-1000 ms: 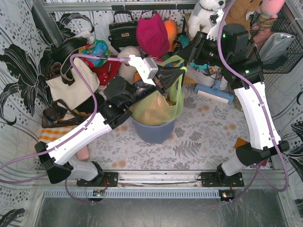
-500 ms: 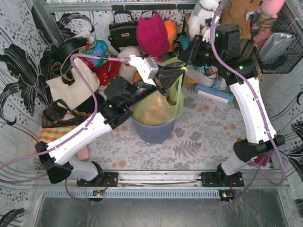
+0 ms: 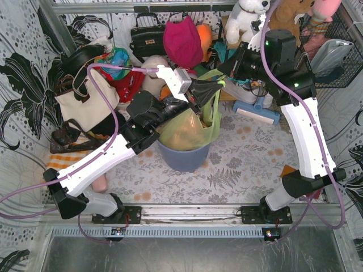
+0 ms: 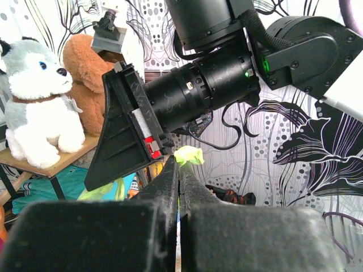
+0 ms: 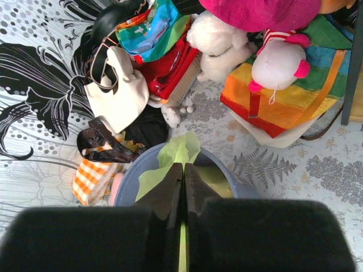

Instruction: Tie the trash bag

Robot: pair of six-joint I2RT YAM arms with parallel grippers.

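1. From above, the left arm [image 3: 148,113] lies across the trash bag [image 3: 190,131], hiding the bag's left side and the bin [image 3: 182,160] rim beneath it.
2. In the left wrist view the left end effector [image 4: 178,170] fills the bottom as a black blur. A small green tip of the bag shows above the pressed-together fingers, and more of the bag to the left, below the other gripper.
3. In the right wrist view the right end effector [image 5: 183,170] is likewise blurred and covers most of the bin and bag.
4. How much plastic sits inside either closed pair of fingers cannot be told.
5. The white plush dog [image 3: 249,14] is cut off by the top edge and the wire basket [image 3: 340,54] by the right edge. What lies in the basket is unclear.
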